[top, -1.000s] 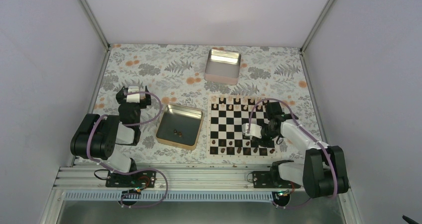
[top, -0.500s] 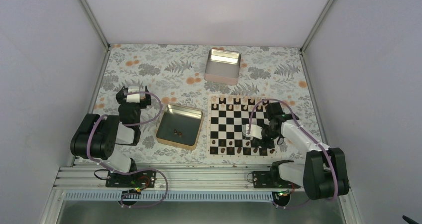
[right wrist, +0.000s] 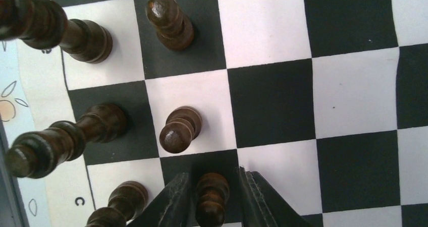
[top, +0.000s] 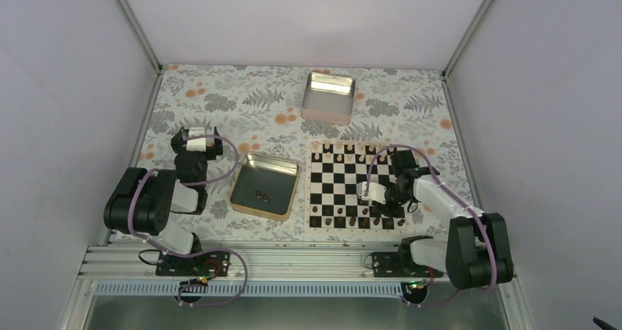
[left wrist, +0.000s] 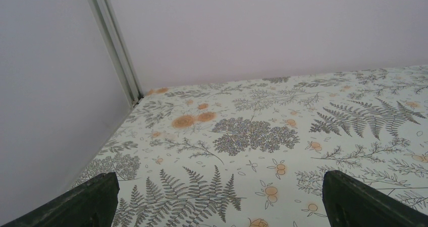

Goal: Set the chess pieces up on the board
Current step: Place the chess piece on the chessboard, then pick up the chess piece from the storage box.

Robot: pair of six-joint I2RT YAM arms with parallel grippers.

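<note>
The board point(top: 309, 191) lies right of centre, with dark brown chess pieces point(top: 350, 221) along its near rows and light ones on its far rows point(top: 350, 149). My right gripper point(top: 383, 204) is low over the near right part. In the right wrist view its fingers point(right wrist: 174, 202) stand on either side of an upright dark pawn point(right wrist: 212, 196) on a black square, with a narrow gap on each side. Another pawn point(right wrist: 180, 129) stands just beyond. My left gripper point(top: 196, 131) rests at the far left, open and empty point(left wrist: 219, 202).
A gold-rimmed tray point(top: 242, 198) left of the board holds two dark pieces point(top: 261, 195). A silver tin point(top: 329, 95) stands at the back. Taller dark pieces point(right wrist: 65, 141) line the board edge beside my right gripper. Walls enclose the floral table.
My right gripper has opened slightly over the board's near rows. The left arm has not moved.
</note>
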